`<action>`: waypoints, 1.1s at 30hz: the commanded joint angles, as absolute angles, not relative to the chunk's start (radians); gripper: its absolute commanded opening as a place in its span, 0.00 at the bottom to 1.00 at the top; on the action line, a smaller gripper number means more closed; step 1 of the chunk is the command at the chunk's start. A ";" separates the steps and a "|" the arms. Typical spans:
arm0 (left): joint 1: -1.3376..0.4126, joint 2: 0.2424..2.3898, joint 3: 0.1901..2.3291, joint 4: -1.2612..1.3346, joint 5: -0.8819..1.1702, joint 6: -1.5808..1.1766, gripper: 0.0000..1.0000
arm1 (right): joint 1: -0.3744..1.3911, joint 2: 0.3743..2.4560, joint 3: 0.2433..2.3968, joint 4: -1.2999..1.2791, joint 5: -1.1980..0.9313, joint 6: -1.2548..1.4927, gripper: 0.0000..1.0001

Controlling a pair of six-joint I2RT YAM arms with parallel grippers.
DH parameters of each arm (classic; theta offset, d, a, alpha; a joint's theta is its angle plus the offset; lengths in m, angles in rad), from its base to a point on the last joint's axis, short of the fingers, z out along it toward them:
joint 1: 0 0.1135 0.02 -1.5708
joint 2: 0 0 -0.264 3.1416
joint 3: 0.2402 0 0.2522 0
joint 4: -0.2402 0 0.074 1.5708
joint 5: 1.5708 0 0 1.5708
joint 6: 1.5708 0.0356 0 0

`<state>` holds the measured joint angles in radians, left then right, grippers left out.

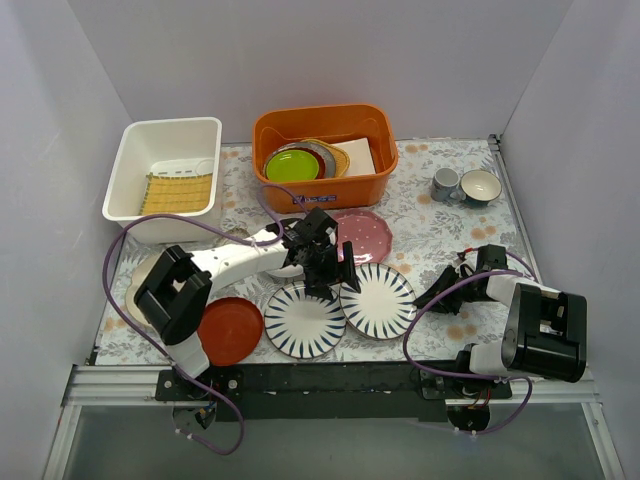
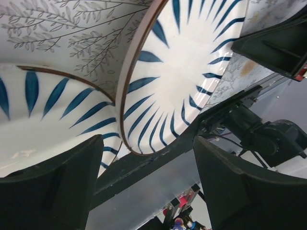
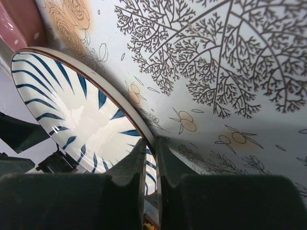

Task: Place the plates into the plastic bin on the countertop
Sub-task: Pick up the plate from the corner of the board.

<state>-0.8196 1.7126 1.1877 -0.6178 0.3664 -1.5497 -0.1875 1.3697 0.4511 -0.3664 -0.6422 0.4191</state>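
Note:
Two white plates with dark-blue stripes lie side by side on the countertop: the left one and the right one. My left gripper hovers open and empty above their far edges; the left wrist view shows both plates below it. My right gripper is shut on the right striped plate's rim, its fingers pinching the edge. A pink plate, a red-orange plate and a pale plate also lie there. The white bin stands at the back left.
An orange tub at the back middle holds a lime-green plate and other dishes. Two cups stand at the back right. A yellow mat lies inside the white bin. Walls enclose three sides.

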 commanded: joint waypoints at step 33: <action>-0.853 1.738 1.066 -0.244 0.482 -1.644 0.54 | -0.172 1.405 0.405 -0.394 -0.456 0.367 0.08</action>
<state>-0.8219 1.7329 1.0542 -0.3389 0.4351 -1.6310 -0.1871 1.3697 0.4507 -0.3653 -0.6445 0.4149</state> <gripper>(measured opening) 0.554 0.173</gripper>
